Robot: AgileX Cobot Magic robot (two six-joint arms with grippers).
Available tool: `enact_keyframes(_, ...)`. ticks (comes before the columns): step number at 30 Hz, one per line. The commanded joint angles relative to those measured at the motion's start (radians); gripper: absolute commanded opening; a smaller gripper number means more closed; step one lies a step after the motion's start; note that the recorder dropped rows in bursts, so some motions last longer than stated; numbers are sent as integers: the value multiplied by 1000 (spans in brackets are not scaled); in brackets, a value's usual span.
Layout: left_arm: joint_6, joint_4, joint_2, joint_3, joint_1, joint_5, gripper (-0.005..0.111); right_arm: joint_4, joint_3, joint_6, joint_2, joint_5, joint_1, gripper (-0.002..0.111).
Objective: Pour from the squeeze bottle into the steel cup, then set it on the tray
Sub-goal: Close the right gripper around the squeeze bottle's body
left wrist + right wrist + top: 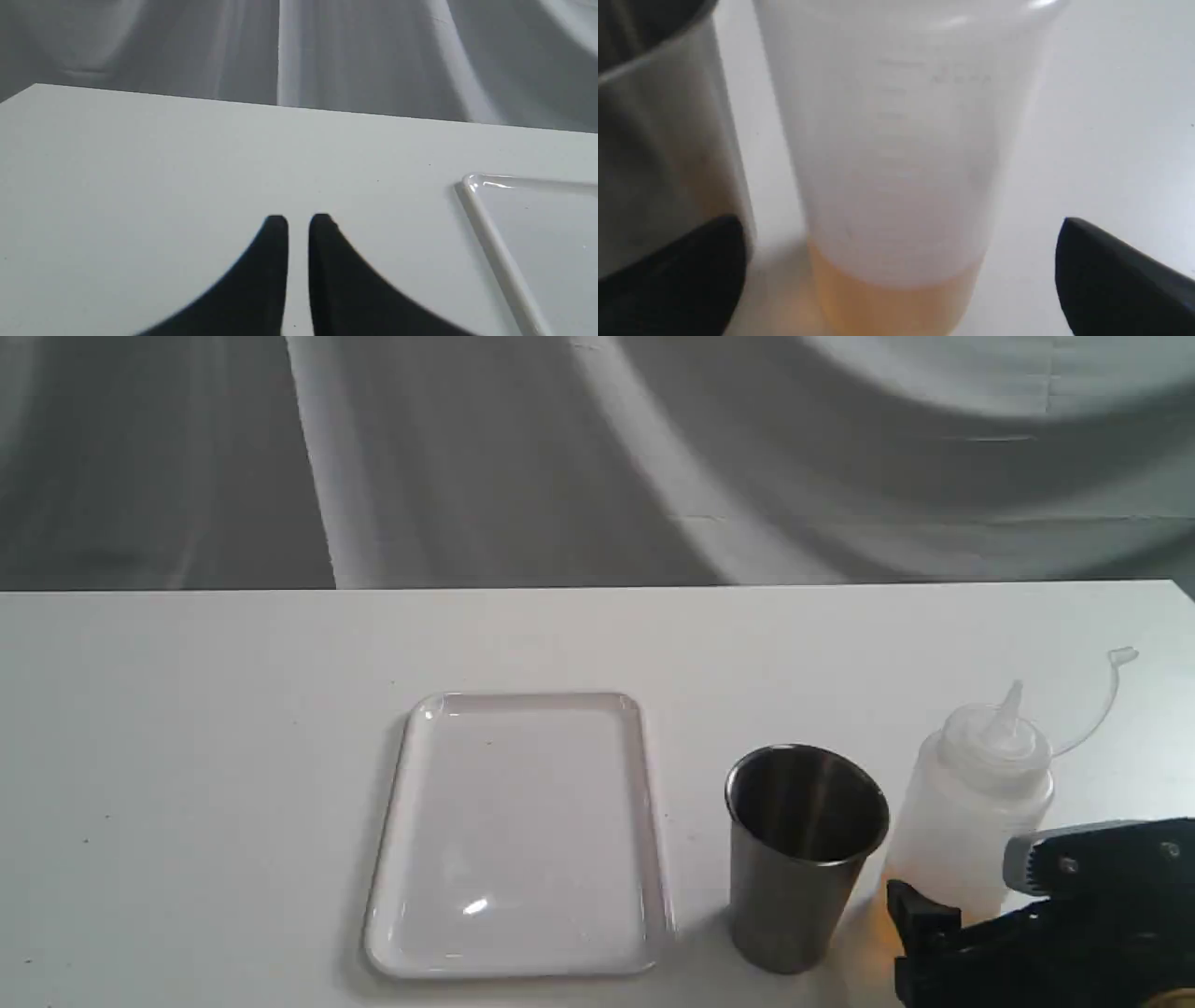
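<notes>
Steel cup [794,887], bottle [971,812], tray [523,697]: one each

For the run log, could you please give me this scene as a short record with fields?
squeeze bottle: upright on table, cap off, little amber liquid at bottom
steel cup: upright between bottle and tray
tray: white, nothing on it
right jaws: open, flanking bottle, not gripping
left jaws: almost shut, holding nothing

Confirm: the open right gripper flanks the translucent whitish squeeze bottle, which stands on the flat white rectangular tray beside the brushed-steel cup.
Not quite: the exterior view shows the translucent whitish squeeze bottle on the white table, apart from the flat white rectangular tray. It does stand beside the brushed-steel cup, flanked by the open right gripper.
</notes>
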Motion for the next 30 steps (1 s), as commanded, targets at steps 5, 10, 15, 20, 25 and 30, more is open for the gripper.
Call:
enact_keyframes(5, -2, -4, 2, 4, -5, 1, 8, 23, -59, 14, 53, -26, 3, 88)
enact_keyframes(10, -2, -4, 2, 4, -5, 1, 8, 59, -75, 14, 87, -65, 3, 88)
enact_keyframes(15, -2, -4, 2, 4, -5, 1, 8, 62, -75, 14, 121, -113, 3, 88)
enact_keyframes(20, -2, -4, 2, 4, -5, 1, 8, 58, -75, 14, 157, -184, 3, 88)
enact_keyframes(25, -2, -4, 2, 4, -5, 1, 8, 57, -75, 37, 177, -218, 3, 88)
enact_keyframes(30, -2, -4, 2, 4, -5, 1, 8, 54, -75, 37, 196, -247, 3, 87)
